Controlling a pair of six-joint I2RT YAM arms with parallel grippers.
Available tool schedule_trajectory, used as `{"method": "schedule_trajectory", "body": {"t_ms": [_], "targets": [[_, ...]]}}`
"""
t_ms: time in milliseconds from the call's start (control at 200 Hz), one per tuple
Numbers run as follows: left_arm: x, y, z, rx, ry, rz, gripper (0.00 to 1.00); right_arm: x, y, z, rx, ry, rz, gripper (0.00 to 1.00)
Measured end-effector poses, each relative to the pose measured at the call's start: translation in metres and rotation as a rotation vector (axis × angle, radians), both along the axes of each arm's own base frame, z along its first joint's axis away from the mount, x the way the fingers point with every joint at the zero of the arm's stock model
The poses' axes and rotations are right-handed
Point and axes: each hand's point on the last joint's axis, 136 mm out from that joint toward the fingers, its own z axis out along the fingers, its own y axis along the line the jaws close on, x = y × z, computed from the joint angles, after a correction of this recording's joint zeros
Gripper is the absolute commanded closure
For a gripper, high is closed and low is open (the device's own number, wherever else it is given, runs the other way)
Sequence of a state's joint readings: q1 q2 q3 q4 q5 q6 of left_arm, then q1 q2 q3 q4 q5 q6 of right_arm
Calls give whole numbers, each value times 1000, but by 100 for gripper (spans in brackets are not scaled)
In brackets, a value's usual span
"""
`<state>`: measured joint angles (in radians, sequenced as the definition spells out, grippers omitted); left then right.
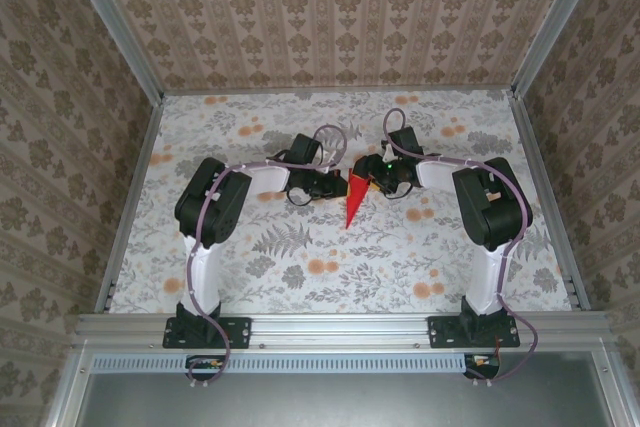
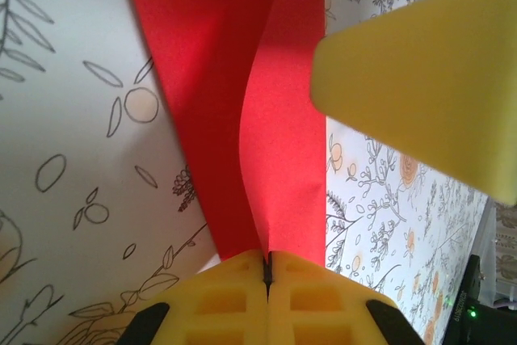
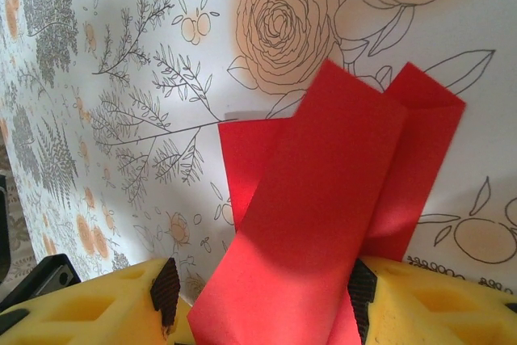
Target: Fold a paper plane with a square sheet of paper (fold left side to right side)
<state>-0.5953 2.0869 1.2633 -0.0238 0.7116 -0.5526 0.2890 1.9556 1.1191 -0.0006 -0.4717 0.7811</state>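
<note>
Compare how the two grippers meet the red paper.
The left gripper is shut, pinching the red paper; the right gripper has its jaws apart, the paper lying between its fingers. The left gripper reaches from the paper's left, the right gripper from its right. Both have yellow fingers.

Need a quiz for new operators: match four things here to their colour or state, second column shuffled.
1. left gripper
2. right gripper
3. paper plane
4. table

A. floral print
B. jaws apart, plane between them
C. bright red, pointed
D. shut on the plane

Pairs: 1-D, 2-B, 3-C, 4-A.
</note>
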Motion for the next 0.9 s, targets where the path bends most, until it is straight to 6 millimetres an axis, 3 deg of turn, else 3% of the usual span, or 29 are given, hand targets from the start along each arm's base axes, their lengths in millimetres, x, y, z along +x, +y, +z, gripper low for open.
{"method": "schedule_trajectory", "body": {"t_ms": [415,675,900], "targets": [[-1,-3,-10,15,20,-6,98,0,1,0,-3,-1,7,39],[-2,-3,-13,21,33,-9,98,-1,1,3,-10,-11,19,33],[-2,-3,-14,22,32,-11,98,-4,-6,18,-32,-26,15,29]]}}
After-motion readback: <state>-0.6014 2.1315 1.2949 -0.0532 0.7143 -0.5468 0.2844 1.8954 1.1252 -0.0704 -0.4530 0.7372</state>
